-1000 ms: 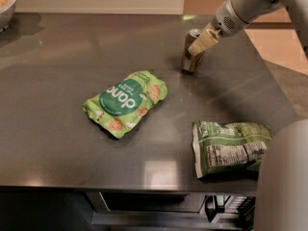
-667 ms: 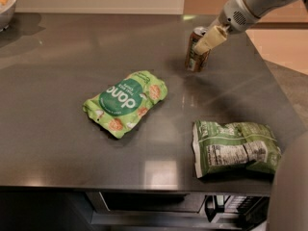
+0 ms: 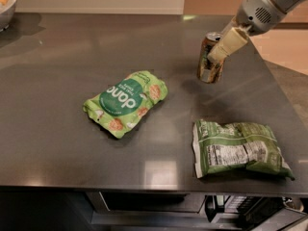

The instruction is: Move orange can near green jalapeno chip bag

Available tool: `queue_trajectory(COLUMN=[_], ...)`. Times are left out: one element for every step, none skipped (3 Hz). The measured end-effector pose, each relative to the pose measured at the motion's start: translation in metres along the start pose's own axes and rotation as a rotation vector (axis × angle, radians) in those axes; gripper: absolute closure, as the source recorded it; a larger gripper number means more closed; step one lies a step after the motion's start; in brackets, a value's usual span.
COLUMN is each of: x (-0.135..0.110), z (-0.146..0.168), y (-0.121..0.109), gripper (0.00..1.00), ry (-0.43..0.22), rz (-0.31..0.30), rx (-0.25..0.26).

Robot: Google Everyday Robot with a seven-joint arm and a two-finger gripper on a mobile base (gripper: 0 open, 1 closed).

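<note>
Holding the orange can (image 3: 208, 65) tilted in the clamped tool (image 3: 219, 52) at the frame's upper right, the robot should set it upright on bare table (image 3: 57, 57) just above the green jalapeno chip bag (image 3: 238, 148) at lower right, without nudging it.

Upper right, we see the gripper (image 3: 212, 55) clasping the orange can (image 3: 208, 72), its far finger hidden, its arm (image 3: 267, 5) cut off; upper left, a bowl (image 3: 7, 12) is cropped.
</note>
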State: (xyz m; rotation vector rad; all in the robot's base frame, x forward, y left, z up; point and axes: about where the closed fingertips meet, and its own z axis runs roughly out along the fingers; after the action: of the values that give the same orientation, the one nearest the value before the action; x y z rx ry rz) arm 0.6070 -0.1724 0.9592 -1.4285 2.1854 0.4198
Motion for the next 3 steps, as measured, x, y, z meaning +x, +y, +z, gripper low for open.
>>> queue_trajectory(x=[0.018, 0.04, 0.059], z=[-0.003, 0.005, 0.011], y=[0.026, 0.046, 0.059], gripper=[1.0, 1.0, 1.0], ry=[0.009, 0.003, 0.006], rz=[0.001, 0.013, 0.027], rx=[-0.013, -0.02, -0.017])
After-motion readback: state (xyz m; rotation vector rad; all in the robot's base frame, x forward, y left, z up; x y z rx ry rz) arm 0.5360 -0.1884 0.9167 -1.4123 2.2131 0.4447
